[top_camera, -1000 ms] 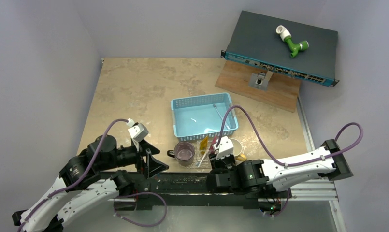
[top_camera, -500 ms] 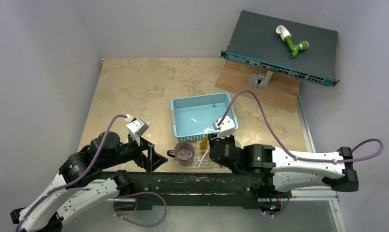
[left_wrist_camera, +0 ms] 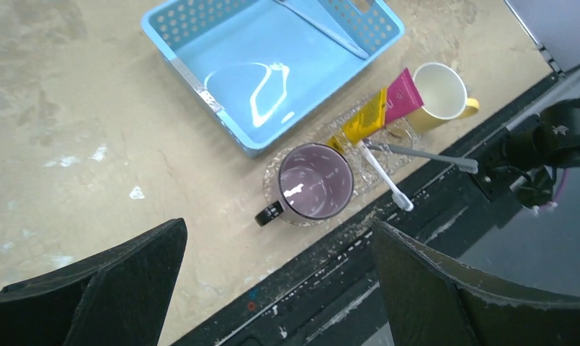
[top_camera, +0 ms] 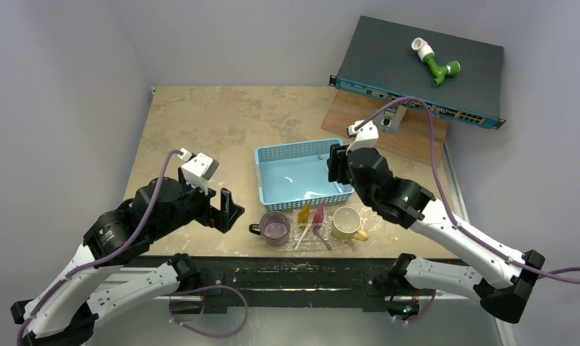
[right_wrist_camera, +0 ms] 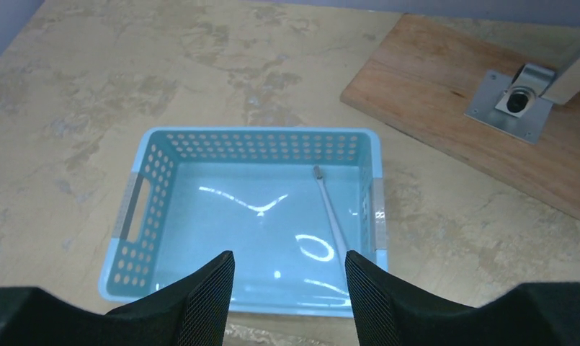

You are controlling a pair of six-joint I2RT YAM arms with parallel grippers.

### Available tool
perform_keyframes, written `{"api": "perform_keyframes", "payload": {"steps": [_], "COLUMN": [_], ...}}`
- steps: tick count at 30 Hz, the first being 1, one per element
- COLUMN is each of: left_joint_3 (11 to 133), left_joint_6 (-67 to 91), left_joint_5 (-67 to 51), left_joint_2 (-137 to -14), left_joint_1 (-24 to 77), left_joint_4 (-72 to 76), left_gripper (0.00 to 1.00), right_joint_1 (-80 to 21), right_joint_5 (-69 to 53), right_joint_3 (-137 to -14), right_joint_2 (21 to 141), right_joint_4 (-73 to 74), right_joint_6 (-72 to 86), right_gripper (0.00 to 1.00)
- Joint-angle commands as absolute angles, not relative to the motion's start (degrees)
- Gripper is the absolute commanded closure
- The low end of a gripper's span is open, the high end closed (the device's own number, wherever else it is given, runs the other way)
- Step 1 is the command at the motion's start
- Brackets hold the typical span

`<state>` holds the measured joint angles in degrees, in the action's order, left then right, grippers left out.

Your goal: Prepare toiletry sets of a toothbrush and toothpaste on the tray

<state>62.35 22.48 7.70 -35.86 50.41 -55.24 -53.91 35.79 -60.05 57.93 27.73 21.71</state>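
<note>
The clear tray (top_camera: 310,232) lies at the table's near edge. On it are a yellow-orange toothpaste (top_camera: 302,215), a pink toothpaste (top_camera: 318,214) and two toothbrushes (top_camera: 300,237), one white and one grey. In the left wrist view the tray (left_wrist_camera: 411,134) holds the yellow tube (left_wrist_camera: 364,121), the pink tube (left_wrist_camera: 402,97), the white brush (left_wrist_camera: 384,176) and the grey brush (left_wrist_camera: 427,155). Another toothbrush (right_wrist_camera: 330,213) lies in the blue basket (right_wrist_camera: 146,194). My right gripper (right_wrist_camera: 288,263) is open and empty above the basket. My left gripper (left_wrist_camera: 278,229) is open and empty, high and left of the tray.
A purple mug (top_camera: 275,228) stands on the tray's left end and a yellow mug (top_camera: 346,223) at its right. A wooden board (top_camera: 387,130) and a network switch (top_camera: 424,68) with a green pipe fitting lie at the back right.
My right arm has lifted from the tray and swung back over the basket. The pink tube and a second toothbrush now show on the tray. My left arm has risen a little.
</note>
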Motion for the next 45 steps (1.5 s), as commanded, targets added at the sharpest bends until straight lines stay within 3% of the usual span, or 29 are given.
{"api": "perform_keyframes", "payload": {"steps": [1, 16, 27, 39, 41, 45], "left_joint_3": [67.12, 69.73, 60.39, 48.64, 47.19, 45.45], "left_joint_6": [19.40, 16.34, 15.86, 17.75, 17.99, 18.35], "left_joint_5": [13.16, 2.54, 1.31, 1.18, 1.06, 1.49], "left_joint_2": [-38.52, -45.87, -36.69, -15.77, -12.44, -8.29], "left_joint_1": [48.94, 25.35, 23.38, 23.38, 23.38, 23.38], "left_joint_4": [-54.32, -46.82, -39.24, -34.96, -34.96, -36.40], "left_gripper": [0.00, 0.00, 0.00, 0.00, 0.00, 0.00], "right_joint_1": [-43.43, -9.90, -8.72, -8.78, -8.79, -8.73], "right_joint_5": [24.78, -5.32, -4.66, -3.28, -4.59, -6.52], "right_joint_3": [-62.34, -60.71, -49.46, -38.25, -37.42, -36.76], "right_joint_2": [57.78, 59.42, 44.08, 26.55, 24.95, 22.63], "right_joint_4": [21.43, 12.28, 7.08, 1.71, 1.24, 1.15], "right_joint_6": [17.41, 18.74, 18.74, 18.74, 20.75, 20.70], "right_gripper": [0.40, 0.39, 0.39, 0.39, 0.03, 0.01]}}
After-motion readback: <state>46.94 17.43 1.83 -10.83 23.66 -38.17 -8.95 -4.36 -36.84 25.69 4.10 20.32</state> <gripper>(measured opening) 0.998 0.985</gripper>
